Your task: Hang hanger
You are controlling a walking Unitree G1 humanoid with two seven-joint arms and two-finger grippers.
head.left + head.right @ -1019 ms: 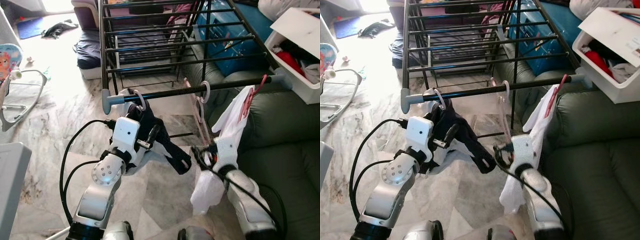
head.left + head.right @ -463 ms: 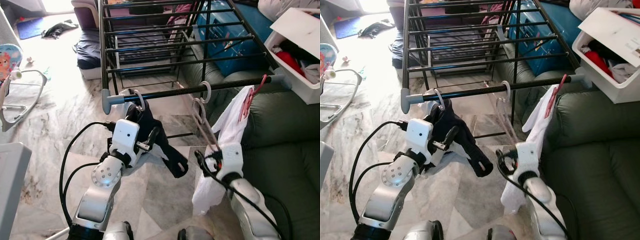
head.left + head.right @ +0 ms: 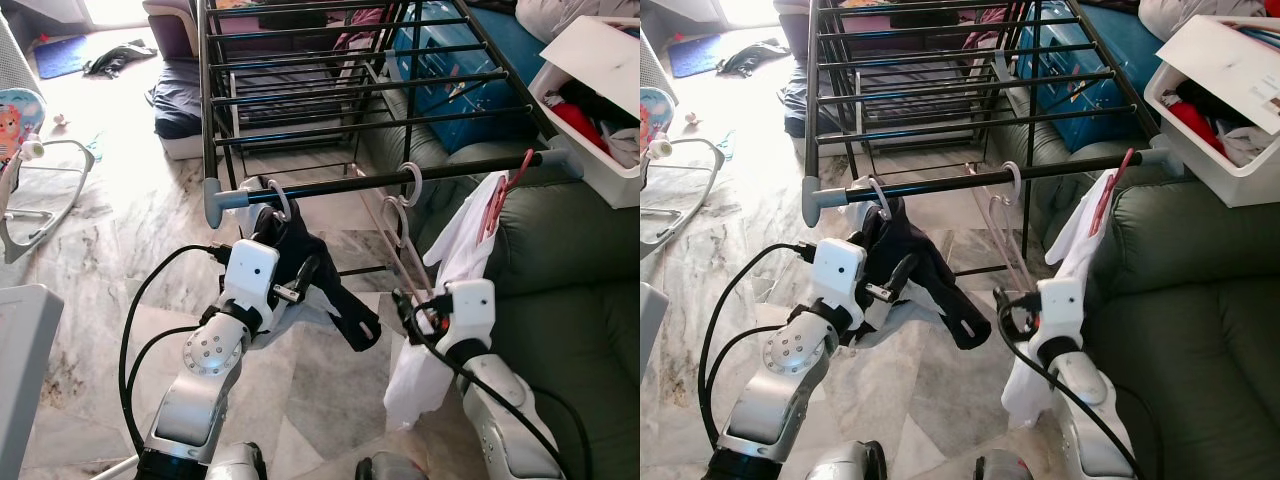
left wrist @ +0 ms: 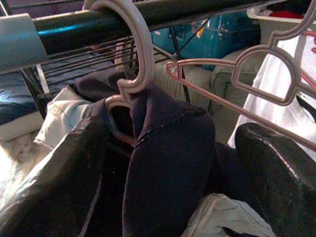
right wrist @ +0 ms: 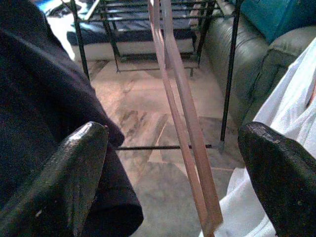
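We stand before a black drying rack [image 3: 300,90]; its front rail [image 3: 390,180] runs across at about our grippers' height. Our right gripper [image 5: 173,143] sits just below that rail, its two black fingers [image 5: 69,177] spread wide apart and gripping nothing; the pale pink hanger [image 3: 402,235] passes between them without touching either. The hanger's hook [image 3: 410,180] is over the rail, and the body hangs free beneath it, empty; its thin bars [image 5: 180,113] slant down through the right wrist view. Just beyond it a white garment [image 3: 455,270] hangs from a red hanger [image 3: 505,195] on the same rail, beside the green sofa [image 3: 560,260]. Our left gripper [image 4: 168,163] is raised near the rail's left end, fingers [image 4: 54,182] open on either side of a dark garment [image 3: 320,275]; that garment hangs from a grey hanger [image 4: 133,54] hooked over the rail. A white bin [image 3: 600,110] of clothes rests at the far right; marble floor [image 3: 120,250] lies below.
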